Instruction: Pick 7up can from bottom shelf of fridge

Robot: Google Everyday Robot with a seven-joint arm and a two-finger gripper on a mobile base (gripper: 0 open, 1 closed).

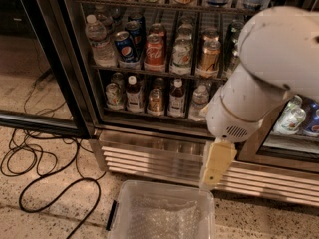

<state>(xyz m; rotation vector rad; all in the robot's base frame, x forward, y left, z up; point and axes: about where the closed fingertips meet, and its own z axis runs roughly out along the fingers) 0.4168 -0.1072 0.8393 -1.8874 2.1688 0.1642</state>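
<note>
The fridge [75, 83] stands open in front of me, with a slatted steel base grille [149, 158]. On the bottom shelf [149, 117] the 7up can [113, 94], silvery with green markings, stands at the far left beside brown bottles and another can. My white arm [269, 68] fills the right side and hides the right end of the shelves. My gripper [218, 163], a cream-coloured piece, hangs below the arm in front of the grille. It is lower than the can and far to its right, and it holds nothing that I can see.
A clear plastic bin [164, 215] sits on the floor below the gripper. Black cables [35, 168] loop over the floor at left. A blue Pepsi can [124, 46] and a red Coca-Cola can [154, 51] stand on the rack above. A glass panel [30, 59] is at left.
</note>
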